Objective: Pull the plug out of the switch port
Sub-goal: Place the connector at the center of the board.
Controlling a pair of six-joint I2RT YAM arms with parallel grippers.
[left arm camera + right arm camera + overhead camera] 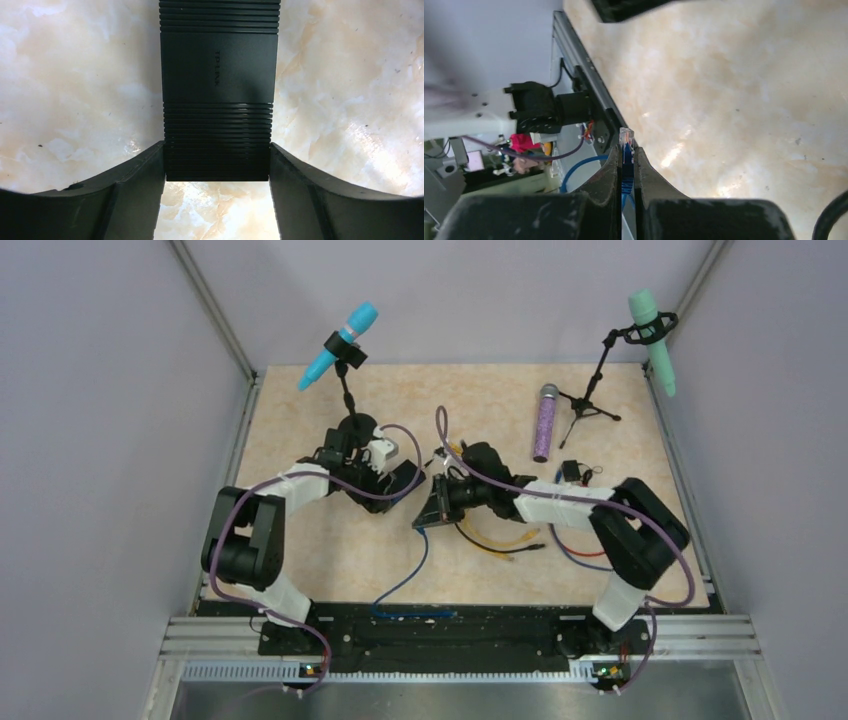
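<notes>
Evidently unplugged: right gripper (626, 152) pinches the plug (626, 136) apart from the switch (218, 100), itself clamped by left gripper (218, 167); next, release.

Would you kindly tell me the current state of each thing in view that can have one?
left hand: shut on the switch
switch: held by its sides
right hand: shut on the plug
plug: out of any port, tip free
purple microphone: lying flat on the table
blue microphone: mounted, tilted
green microphone: mounted, tilted
</notes>
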